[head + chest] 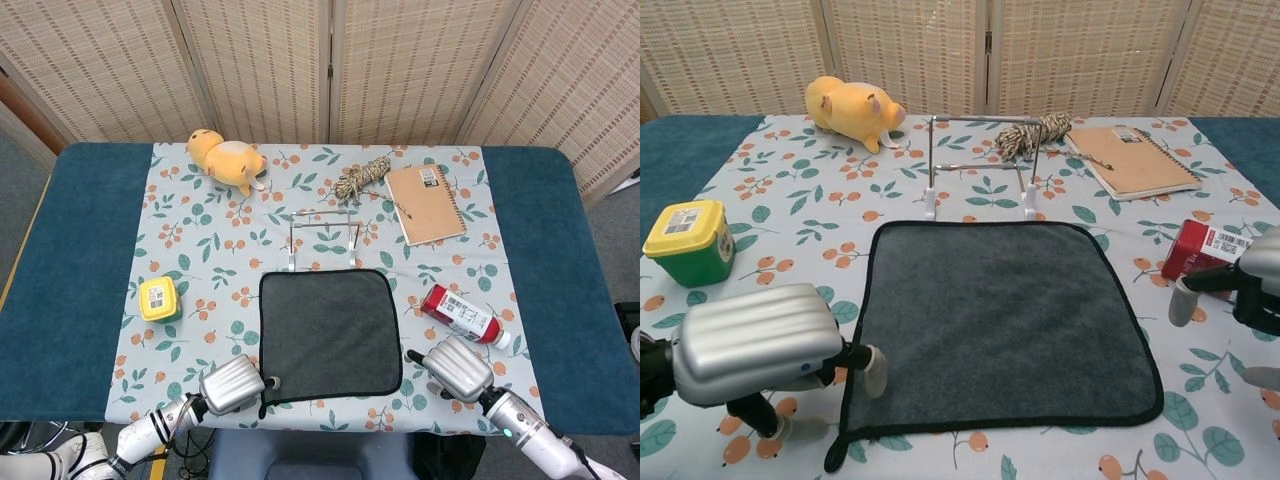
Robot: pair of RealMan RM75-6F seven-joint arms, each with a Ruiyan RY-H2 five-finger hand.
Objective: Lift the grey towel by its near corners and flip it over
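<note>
- The left hand (755, 345) sits low in the lower left of the chest view, fingers spread and holding nothing; one fingertip (874, 368) reaches over the left hem of the grey towel (1000, 320), though I cannot tell whether it touches the cloth.
- The right hand (1240, 295) shows at the right edge of the chest view, also apart and empty, its fingertip pointing left toward the towel's right hem with a strip of patterned cloth between them.
- The one relation that matters: the towel's near left corner (837, 455), with its small turned-out tab, lies just below and slightly right of the left hand, while the near right corner (1152, 410) lies lower left of the right hand and further from it. The left hand is judged the nearer to its corner.
- In the head view the towel (328, 333) lies flat in the lower centre, between the left hand (232, 385) and the right hand (460, 368), roughly square with no clear long axis.
- Neither corner is pinched yet, so the lift looks not begun.
- A red bottle (1210, 250) lies just behind the right hand, and a yellow-lidded tub (688, 240) stands in the left of the frame on the bench (60, 250).
</note>
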